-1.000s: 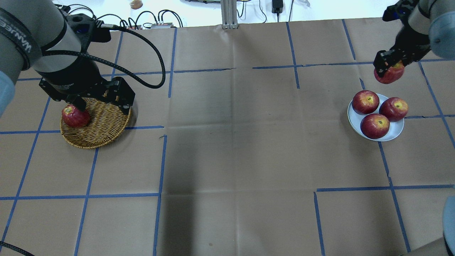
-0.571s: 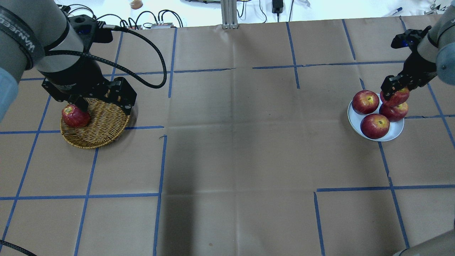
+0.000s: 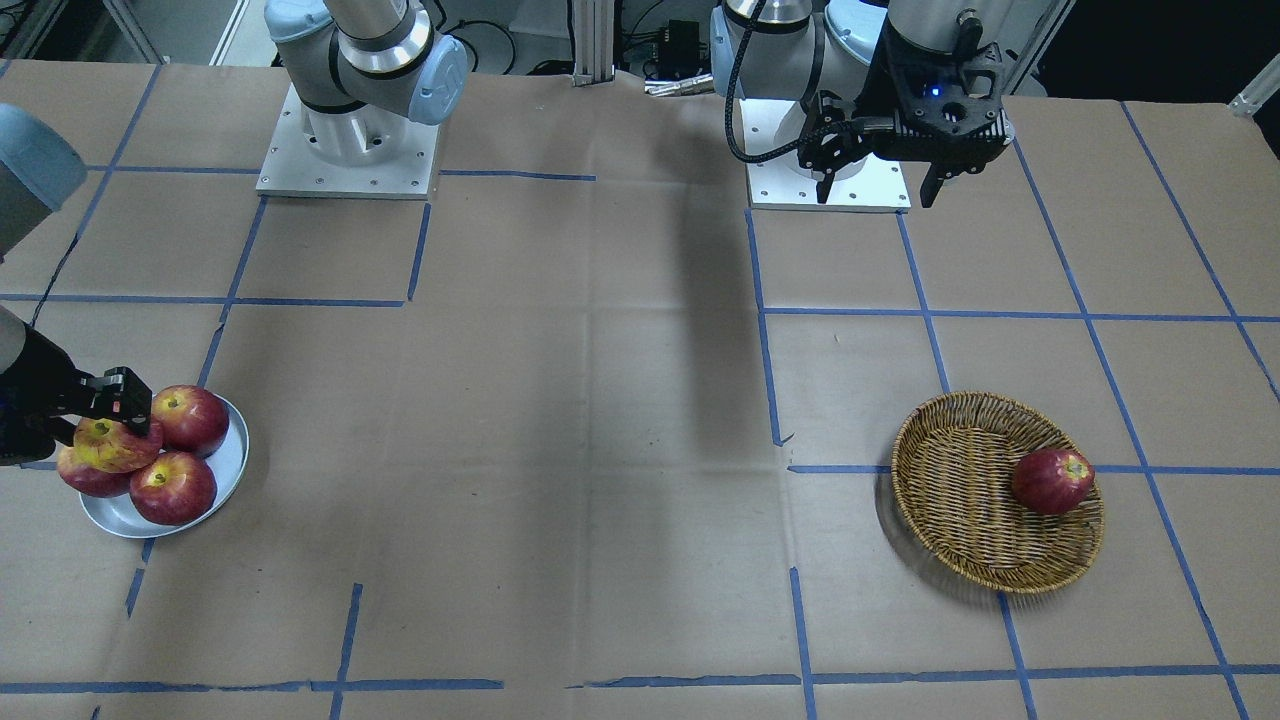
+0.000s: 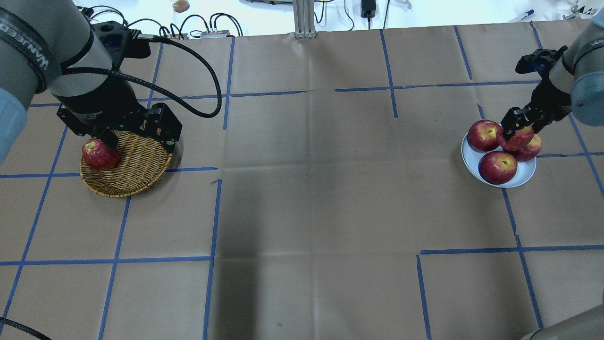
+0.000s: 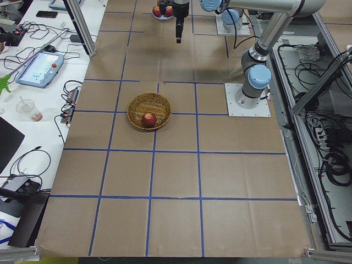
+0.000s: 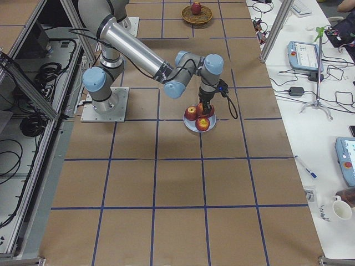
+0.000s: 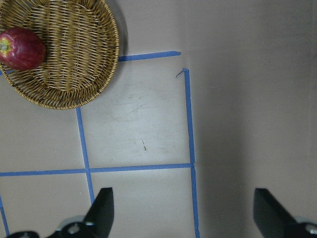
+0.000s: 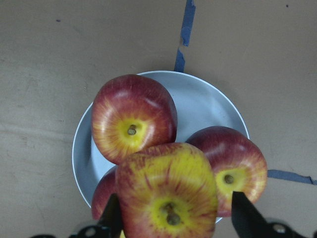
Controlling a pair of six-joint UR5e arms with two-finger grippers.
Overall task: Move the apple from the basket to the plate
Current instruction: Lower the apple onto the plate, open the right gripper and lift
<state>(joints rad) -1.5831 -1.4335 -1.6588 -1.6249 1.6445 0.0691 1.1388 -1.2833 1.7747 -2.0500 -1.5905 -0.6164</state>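
Yellow-streaked and paler than its neighbours, the apple (image 8: 168, 191) is being let go by the opening fingers (image 8: 111, 220) of the right gripper (image 8: 176, 223), just above the plate (image 8: 208, 106). Three dark red apples (image 8: 133, 119) are crowding the dish beneath the fingertips (some bare plate is showing). By my judgement the placing step is under way; the next move is calling for a gentle withdrawal of the fingers after release, lest it roll off. The left gripper (image 7: 183, 208) is hovering with fingers wide apart, the basket (image 7: 74, 69) lying beyond its fingertips and holding one red apple (image 7: 22, 47).
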